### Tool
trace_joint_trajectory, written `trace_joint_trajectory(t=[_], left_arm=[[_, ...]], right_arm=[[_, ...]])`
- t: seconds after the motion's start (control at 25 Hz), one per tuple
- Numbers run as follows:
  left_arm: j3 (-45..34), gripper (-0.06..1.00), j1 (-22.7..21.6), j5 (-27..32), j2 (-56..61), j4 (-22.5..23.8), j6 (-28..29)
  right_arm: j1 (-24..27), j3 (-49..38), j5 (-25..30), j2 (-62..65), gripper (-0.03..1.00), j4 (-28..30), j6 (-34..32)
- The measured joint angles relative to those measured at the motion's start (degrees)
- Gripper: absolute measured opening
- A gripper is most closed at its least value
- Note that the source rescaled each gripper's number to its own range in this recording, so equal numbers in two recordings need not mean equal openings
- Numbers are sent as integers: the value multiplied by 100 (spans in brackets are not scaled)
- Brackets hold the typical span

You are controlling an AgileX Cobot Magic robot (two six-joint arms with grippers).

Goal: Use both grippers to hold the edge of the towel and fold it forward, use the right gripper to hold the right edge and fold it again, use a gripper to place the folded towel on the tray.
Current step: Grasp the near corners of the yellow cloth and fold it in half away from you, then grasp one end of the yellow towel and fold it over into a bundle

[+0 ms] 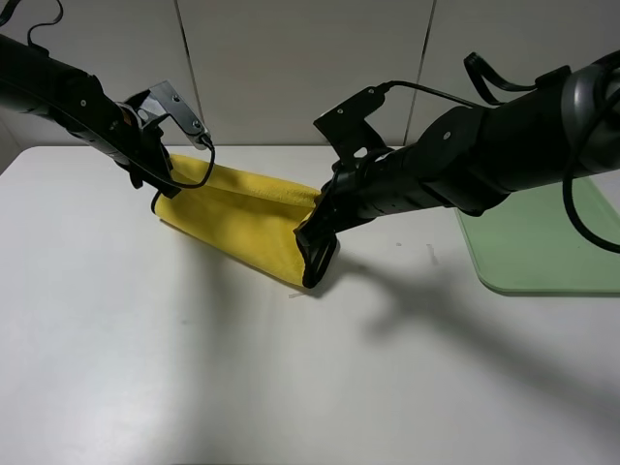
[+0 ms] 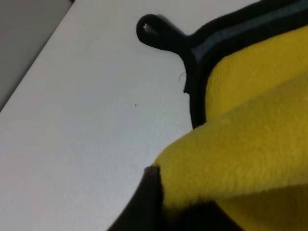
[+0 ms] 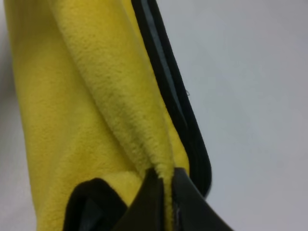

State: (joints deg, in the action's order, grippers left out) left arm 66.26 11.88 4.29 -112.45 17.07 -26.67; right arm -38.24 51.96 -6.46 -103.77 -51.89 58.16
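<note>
Left black jawed gripper (image 1: 158, 176) and right black jawed gripper (image 1: 316, 250) each clenched on an end of bright yellow soft towel (image 1: 242, 218). Towel doubled over on white counter (image 1: 194, 368), well apart from pale green rectangular plastic tray (image 1: 542, 247).

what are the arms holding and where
Both hold the square bright yellow soft towel: left end effector pinches a fold near its looped corner, right end effector the opposite end by the black piping.

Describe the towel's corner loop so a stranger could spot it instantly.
On the white table, find the yellow towel. At its corner near the left gripper, a small black loop juts from the piping onto bare tabletop, unlike the straight border.
</note>
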Motion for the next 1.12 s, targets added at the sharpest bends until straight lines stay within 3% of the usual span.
trace_joint_trajectory(t=[0.08, 0.16, 0.2, 0.28, 0.4, 0.48, 0.6, 1.12], left_arm=[[0, 2, 0, 0, 0, 0, 0], [0, 8, 0, 0, 0, 0, 0], [0, 14, 0, 0, 0, 5, 0], [0, 32, 0, 0, 0, 5, 0], [0, 68, 0, -22, 0, 15, 0], [0, 87, 0, -74, 0, 15, 2], [0, 96, 0, -114, 0, 16, 2], [0, 100, 0, -142, 0, 16, 2]], right_arm=[[0, 0, 0, 0, 6, 0, 0], [0, 0, -14, 0, 24, 0, 0], [0, 0, -35, 0, 40, 0, 0], [0, 0, -82, 0, 74, 0, 0], [0, 0, -192, 0, 94, 0, 0], [0, 0, -268, 0, 98, 0, 0], [0, 0, -320, 0, 100, 0, 0], [0, 0, -374, 0, 100, 0, 0]])
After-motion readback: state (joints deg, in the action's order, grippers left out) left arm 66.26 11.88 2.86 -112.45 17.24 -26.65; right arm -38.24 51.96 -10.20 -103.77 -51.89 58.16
